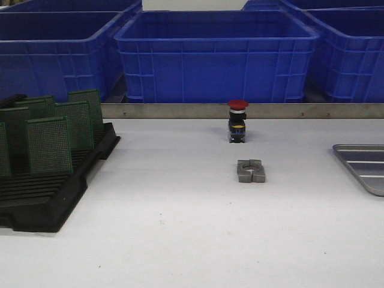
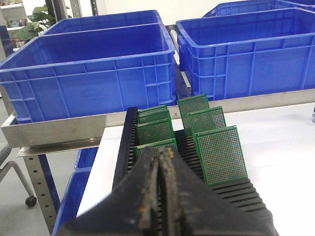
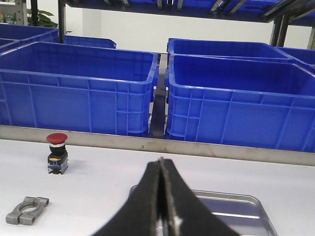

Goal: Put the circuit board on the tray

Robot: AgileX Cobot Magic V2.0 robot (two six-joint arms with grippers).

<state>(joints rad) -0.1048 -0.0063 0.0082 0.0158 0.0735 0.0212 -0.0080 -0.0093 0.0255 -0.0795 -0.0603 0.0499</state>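
Left gripper (image 2: pixel 161 162) was pinched closed and empty, just short of the rack (image 1: pixel 42 198); you needed to open it and take one board (image 2: pixel 220 153) by its top edge. Boards were green, perforated, upright in the slots. Right gripper (image 3: pixel 161 169) was closed over the tray (image 3: pixel 236 209), far right of the rack.

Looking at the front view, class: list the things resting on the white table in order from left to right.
Black slotted rack holding green perforated circuit boards → red-capped push button → grey metal clamp block → grey metal tray at the right edge.
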